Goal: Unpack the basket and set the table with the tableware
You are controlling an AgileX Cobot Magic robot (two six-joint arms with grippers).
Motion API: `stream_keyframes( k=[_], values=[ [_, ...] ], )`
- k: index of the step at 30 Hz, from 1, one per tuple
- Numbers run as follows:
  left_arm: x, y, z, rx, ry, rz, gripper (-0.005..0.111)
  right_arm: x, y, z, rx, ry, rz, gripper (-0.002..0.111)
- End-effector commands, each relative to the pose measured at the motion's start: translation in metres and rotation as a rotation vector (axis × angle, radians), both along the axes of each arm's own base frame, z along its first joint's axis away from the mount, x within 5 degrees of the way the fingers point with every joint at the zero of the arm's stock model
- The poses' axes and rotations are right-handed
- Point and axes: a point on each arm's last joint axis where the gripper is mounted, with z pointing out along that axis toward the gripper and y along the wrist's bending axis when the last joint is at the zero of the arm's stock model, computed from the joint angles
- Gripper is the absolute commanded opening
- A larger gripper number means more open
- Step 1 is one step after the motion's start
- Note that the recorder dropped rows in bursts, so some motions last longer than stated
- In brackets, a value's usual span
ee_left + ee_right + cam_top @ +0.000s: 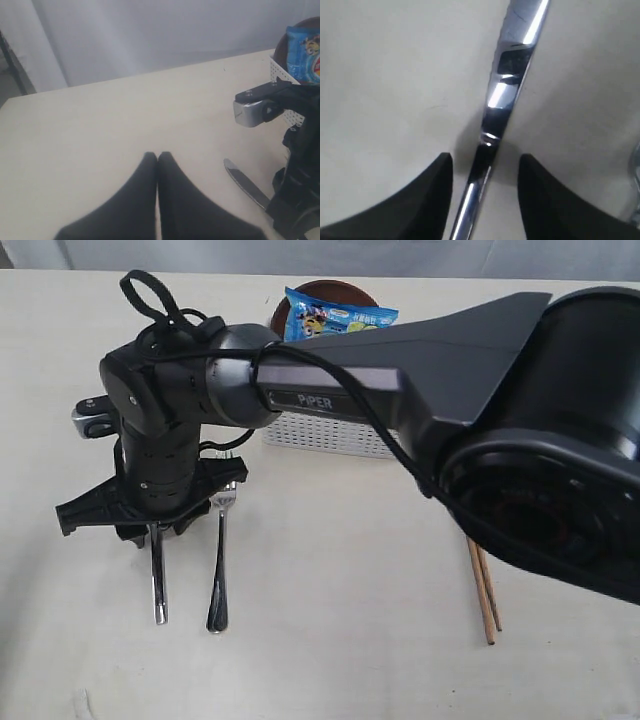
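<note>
The knife lies flat on the table, out in front of the basket and off its left end, with the fork just beside it on the basket's side. The right gripper hangs directly over the knife's middle, jaws apart. From its own camera the black fingers stand on either side of the steel without touching it. The left gripper is farther from the basket than the knife, fingers pressed together and holding nothing.

That knife looks like a hard thing to pick up: thin, stiff, polished and low against the wood, so smooth pads could slide off it. I would take it across the narrow handle, squarely, with the fingertips right down at the tabletop. It is probably light, and not fragile.

The chopsticks lie out past the basket's right end, and a chip bag sits on top of the basket.
</note>
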Motion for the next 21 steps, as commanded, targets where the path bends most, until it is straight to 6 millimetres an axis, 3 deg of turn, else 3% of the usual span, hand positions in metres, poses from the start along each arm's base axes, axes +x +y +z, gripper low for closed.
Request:
stream_keyframes(
  k=[1, 5, 6, 8, 16, 21],
  values=[
    [0.000, 0.000, 0.000, -0.001, -0.009, 0.006, 0.000, -0.002, 0.002, -0.011, -0.023, 0.014, 0.012, 0.041],
    [0.000, 0.000, 0.000, -0.001, -0.009, 0.006, 0.000, -0.003, 0.000, -0.015, -0.047, 0.028, 0.015, 0.035],
    [0.000, 0.000, 0.000, -0.001, -0.009, 0.006, 0.000, -0.003, -0.001, -0.015, -0.053, 0.032, 0.014, 0.018],
    [0.000, 0.000, 0.000, -0.001, -0.009, 0.006, 0.000, -0.003, 0.000, -0.015, -0.051, 0.039, 0.003, 0.000],
    [0.000, 0.000, 0.000, -0.001, -0.009, 0.006, 0.000, -0.004, -0.002, -0.010, -0.060, 0.114, -0.253, -0.001],
    [0.000, 0.000, 0.000, -0.001, -0.009, 0.006, 0.000, -0.004, 0.002, 0.021, 0.035, 0.010, -0.071, 0.002]
  ],
)
